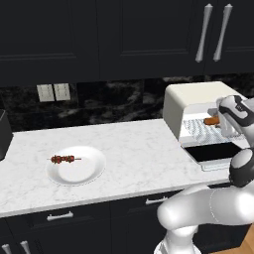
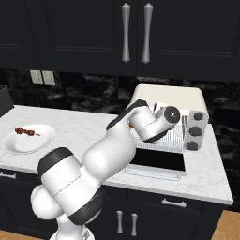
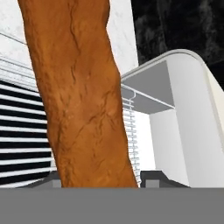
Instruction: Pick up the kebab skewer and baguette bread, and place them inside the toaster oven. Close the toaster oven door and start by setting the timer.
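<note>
The baguette bread (image 3: 78,92) runs lengthwise up the hand view, held between my two fingertips (image 3: 153,178); my gripper (image 3: 103,179) is shut on it. It hangs just over the wire rack (image 3: 17,127) inside the cream-white toaster oven (image 1: 198,96). From the left base view, the loaf's orange end (image 1: 212,120) pokes out beside my gripper (image 1: 222,125) in the oven's mouth. The toaster oven door (image 1: 216,151) lies folded down flat. On a white plate (image 1: 87,173) at the counter's left rests the kebab skewer (image 1: 64,159), also seen as skewer (image 2: 26,131).
The oven's knobs (image 2: 197,131) sit on its right side. A dark slot toaster (image 1: 4,134) stands at the far left counter edge. Wall outlets (image 1: 53,92) are on the black backsplash, and dark cabinets hang above. White marble counter (image 1: 134,144) stretches between plate and oven.
</note>
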